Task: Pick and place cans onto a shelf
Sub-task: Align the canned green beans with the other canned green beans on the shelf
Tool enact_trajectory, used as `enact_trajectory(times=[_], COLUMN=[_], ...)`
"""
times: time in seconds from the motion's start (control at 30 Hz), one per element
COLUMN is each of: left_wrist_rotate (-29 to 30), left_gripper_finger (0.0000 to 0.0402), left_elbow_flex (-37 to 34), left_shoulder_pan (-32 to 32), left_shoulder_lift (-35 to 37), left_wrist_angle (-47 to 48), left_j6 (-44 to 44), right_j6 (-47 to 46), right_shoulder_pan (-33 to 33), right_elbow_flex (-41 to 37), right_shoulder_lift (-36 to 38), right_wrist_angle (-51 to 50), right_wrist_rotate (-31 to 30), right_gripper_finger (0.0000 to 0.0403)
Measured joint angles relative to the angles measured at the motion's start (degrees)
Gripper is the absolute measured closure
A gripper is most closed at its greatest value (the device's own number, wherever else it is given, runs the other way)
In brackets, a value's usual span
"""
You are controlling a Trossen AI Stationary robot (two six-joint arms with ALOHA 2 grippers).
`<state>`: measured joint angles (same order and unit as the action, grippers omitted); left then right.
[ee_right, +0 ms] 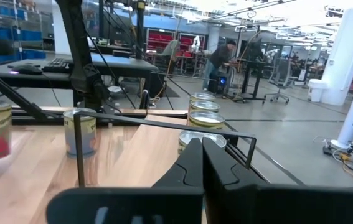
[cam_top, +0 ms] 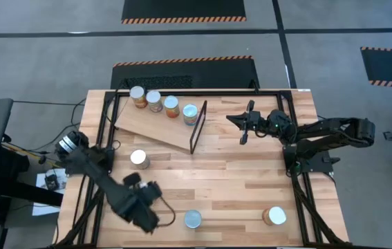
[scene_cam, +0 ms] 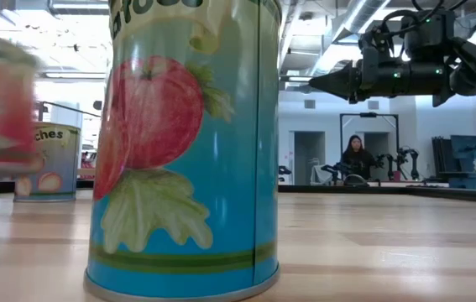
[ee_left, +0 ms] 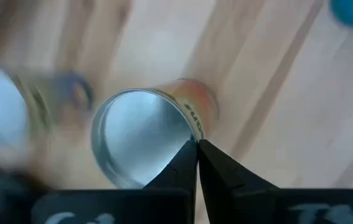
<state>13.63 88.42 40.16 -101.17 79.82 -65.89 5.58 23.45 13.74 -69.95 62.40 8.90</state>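
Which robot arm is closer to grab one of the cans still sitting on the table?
Probably the left. Its tool sits shut between the loose cans and. The right tool is shut too, up beside the shelf.

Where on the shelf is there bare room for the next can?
The shelf carries four cans in a row along its far edge, so that edge is crowded. The near half of the board is bare, from the row down to the near edge, bounded on the right by the black frame.
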Motion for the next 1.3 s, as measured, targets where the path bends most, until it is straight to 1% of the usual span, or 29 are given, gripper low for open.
enact_trajectory(times=[0.1,0.17,0.33,0.47,0.63,0.83,0.97,1.07,1.23,1.3], left_wrist_rotate=[2.77,3.62,3.46,1.89,0.53,-1.66,-3.81,-4.64,-5.51,-5.83], left_gripper_finger=[0.0401,0.0401,0.0401,0.0401,0.0402,0.0401,0.0401,0.0401,0.0401,0.0401], left_elbow_flex=[0.02,0.04,0.08,-1.06,-6.95,-14.22,-15.52,-15.6,-15.58,-15.61], left_shoulder_pan=[-4.43,-7.83,-16.44,-22.67,-29.61,-38.95,-45.97,-50.15,-53.33,-54.04], left_shoulder_lift=[2.63,4.34,7.63,10.47,15.41,20.6,21.48,20.91,19.56,18.75], left_wrist_angle=[-0.3,-1.35,-3.95,-3.92,-4.44,-12.4,-15.91,-18.25,-22.16,-21.84], left_j6=[11.34,19.49,38.75,49.81,57.51,68.89,75.66,78.08,79.88,80.17], right_j6=[0.0,0.0,0.0,-0.02,0.15,0.26,0.29,0.42,0.98,0.98], right_shoulder_pan=[-0.12,-0.14,-0.14,-0.14,-0.14,-0.14,-0.14,-0.06,-0.05,-0.06], right_elbow_flex=[0.0,0.0,0.0,0.0,0.0,0.0,0.0,0.0,0.0,0.0], right_shoulder_lift=[0.0,0.0,0.0,0.0,0.0,0.0,0.0,0.0,0.0,0.0], right_wrist_angle=[-0.19,-0.21,-0.53,-0.69,-0.69,-0.69,-0.67,-0.65,-0.49,-0.32], right_wrist_rotate=[0.01,0.01,0.01,0.01,0.01,0.01,0.01,0.01,-0.01,0.01], right_gripper_finger=[0.0394,0.0394,0.0394,0.0394,0.0394,0.0394,0.0394,0.0394,0.0394,0.0394])
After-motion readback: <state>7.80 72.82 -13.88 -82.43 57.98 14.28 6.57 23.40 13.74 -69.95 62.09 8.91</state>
